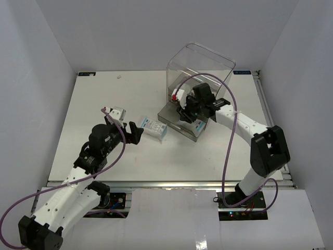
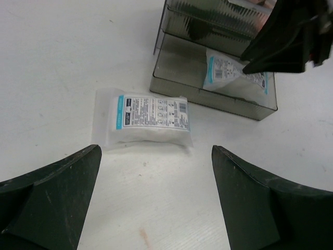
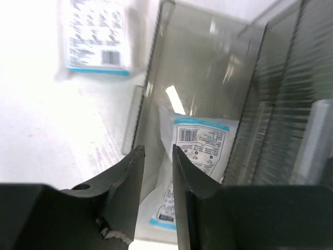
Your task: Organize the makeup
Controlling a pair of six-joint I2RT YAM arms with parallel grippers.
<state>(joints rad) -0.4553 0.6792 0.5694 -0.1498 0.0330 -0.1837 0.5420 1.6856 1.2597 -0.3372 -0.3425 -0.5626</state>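
Observation:
One white-blue sachet (image 1: 155, 128) lies flat on the table; it also shows in the left wrist view (image 2: 151, 117) and the right wrist view (image 3: 96, 36). My left gripper (image 1: 132, 133) is open and empty just short of it, well above the table (image 2: 156, 151). A second sachet (image 1: 198, 125) sits tilted in the pulled-out grey drawer (image 1: 174, 124). My right gripper (image 1: 184, 113) is above that drawer. Its jaws (image 3: 156, 156) stand a narrow gap apart with the sachet's (image 3: 203, 143) white edge below them. Brushes, puffs and pad are out of view.
The clear box (image 1: 200, 65) with grey drawers stands at the back right, its bottom drawer (image 2: 208, 96) pulled out toward the table's middle. My right gripper's black body (image 2: 291, 36) hangs over it. White walls enclose the table on three sides.

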